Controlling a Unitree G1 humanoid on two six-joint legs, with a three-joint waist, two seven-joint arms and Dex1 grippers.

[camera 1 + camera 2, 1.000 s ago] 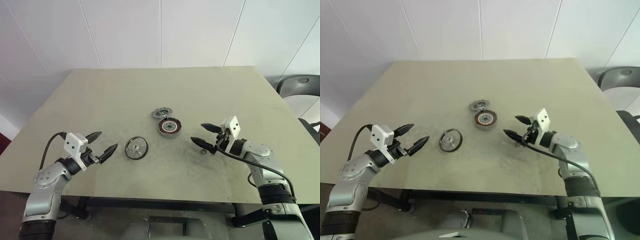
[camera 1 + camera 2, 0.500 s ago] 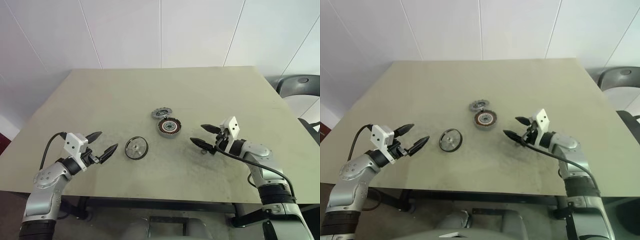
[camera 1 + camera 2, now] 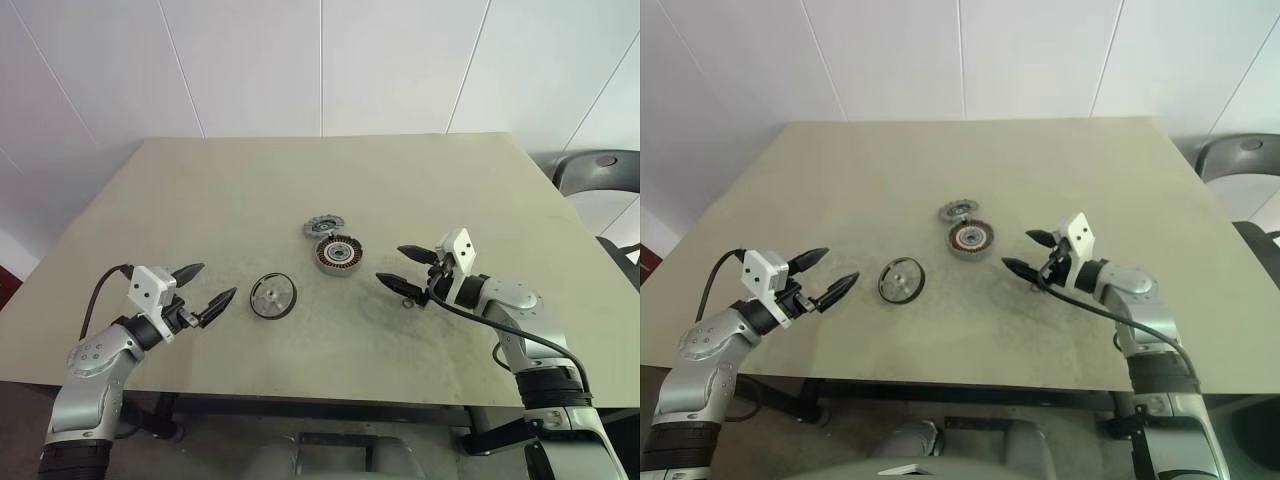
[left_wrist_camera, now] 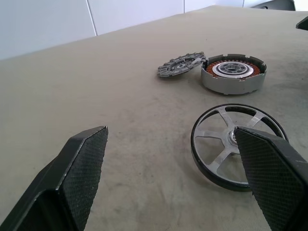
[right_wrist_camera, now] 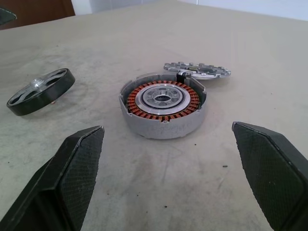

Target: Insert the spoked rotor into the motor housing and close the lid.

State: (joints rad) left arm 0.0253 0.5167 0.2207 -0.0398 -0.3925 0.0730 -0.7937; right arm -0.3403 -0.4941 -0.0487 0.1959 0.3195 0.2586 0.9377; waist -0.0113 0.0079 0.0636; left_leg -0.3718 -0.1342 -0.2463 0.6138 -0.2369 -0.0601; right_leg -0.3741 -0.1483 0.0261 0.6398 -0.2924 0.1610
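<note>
The spoked rotor (image 3: pixel 273 296), a flat wheel with black rim and pale spokes, lies on the table (image 3: pixel 200 200) left of centre. The motor housing (image 3: pixel 338 254), round with copper windings around a silver hub, sits at the middle. Just behind it, touching its edge, rests the grey slotted lid (image 3: pixel 324 226). My left gripper (image 3: pixel 205 289) hovers open to the left of the rotor, nothing between its fingers. My right gripper (image 3: pixel 400 267) is open to the right of the housing, pointing toward it, also holding nothing.
A small dark speck (image 3: pixel 406 301) lies on the table under the right gripper. A dark chair (image 3: pixel 598 172) stands beyond the table's right edge. White wall panels rise behind the far edge.
My right gripper has edged slightly left toward the housing and tipped a little. The left gripper and the three parts have stayed put.
</note>
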